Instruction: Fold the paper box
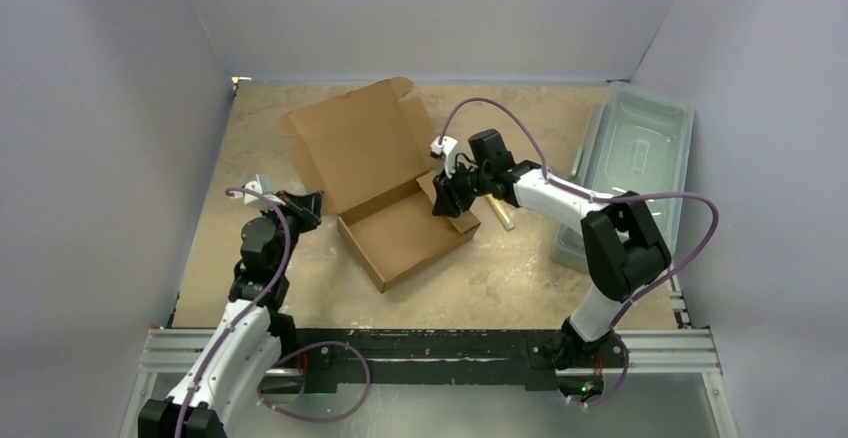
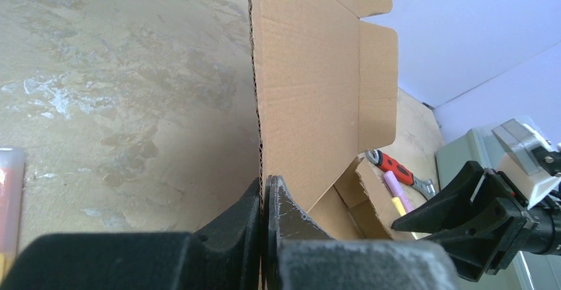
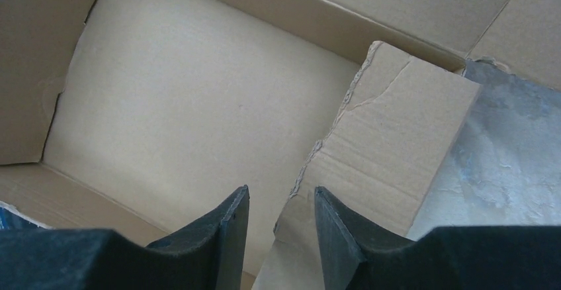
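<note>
- The paper box (image 1: 400,223) sits near the centre of the table (image 1: 530,273), set at an angle to the table edges. Its shallow tray is formed and open on top.
- The lid panel (image 1: 350,143) rises from the far-left side of the tray and leans back, with tuck flaps along its far edge.
- The left gripper (image 2: 264,185) is at the left end of the lid. Its fingers are pressed together, and the corrugated edge of the lid runs down into the seam between them.
- The right gripper (image 3: 281,194) is over the right end of the tray. Its fingers stand apart.
- A creased side flap (image 3: 390,138) with a ragged edge lies partly in that gap, its lower corner beside the right finger. The flap leans inward over the tray.
- A red-handled wrench (image 2: 395,167) and a pink-and-yellow stick-shaped item (image 2: 395,192) lie on the table just right of the box.
- A translucent plastic bin (image 1: 640,148) stands at the right edge of the table, well apart from the box.
</note>
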Available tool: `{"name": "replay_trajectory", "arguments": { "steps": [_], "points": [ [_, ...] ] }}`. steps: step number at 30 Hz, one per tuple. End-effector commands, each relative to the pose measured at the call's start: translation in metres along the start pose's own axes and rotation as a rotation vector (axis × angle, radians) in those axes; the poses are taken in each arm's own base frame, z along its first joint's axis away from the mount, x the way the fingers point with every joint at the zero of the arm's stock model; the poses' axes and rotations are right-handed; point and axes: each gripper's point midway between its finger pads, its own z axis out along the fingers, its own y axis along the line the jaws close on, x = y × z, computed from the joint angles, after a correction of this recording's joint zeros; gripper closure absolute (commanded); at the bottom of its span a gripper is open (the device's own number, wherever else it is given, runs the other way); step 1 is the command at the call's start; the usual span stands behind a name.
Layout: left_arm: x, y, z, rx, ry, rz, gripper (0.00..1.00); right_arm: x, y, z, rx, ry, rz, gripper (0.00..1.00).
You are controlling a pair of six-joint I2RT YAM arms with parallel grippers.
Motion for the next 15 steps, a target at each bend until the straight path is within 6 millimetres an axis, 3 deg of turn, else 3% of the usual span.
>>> {"name": "replay_trajectory", "arguments": {
  "steps": [1,3,9,13,15],
  "points": [
    [-0.03,-0.023,0.004,0.055,-0.071,0.034,1.0,-0.016,-0.001,-0.004,-0.032,-0.028,0.018,0.58],
    [-0.03,-0.024,0.004,0.056,-0.071,0.035,1.0,-0.015,-0.001,-0.004,-0.04,-0.023,0.022,0.63],
    [-0.028,-0.029,0.004,0.071,-0.047,0.046,1.0,-0.024,0.005,-0.013,-0.072,-0.056,0.014,0.66],
    [-0.032,-0.032,0.004,0.077,-0.048,0.056,1.0,-0.013,-0.016,-0.005,0.033,-0.021,0.056,0.89],
    [-0.032,-0.033,0.004,0.079,-0.047,0.058,1.0,-0.005,-0.026,0.0,0.072,0.006,0.073,0.93]
  ]
}}
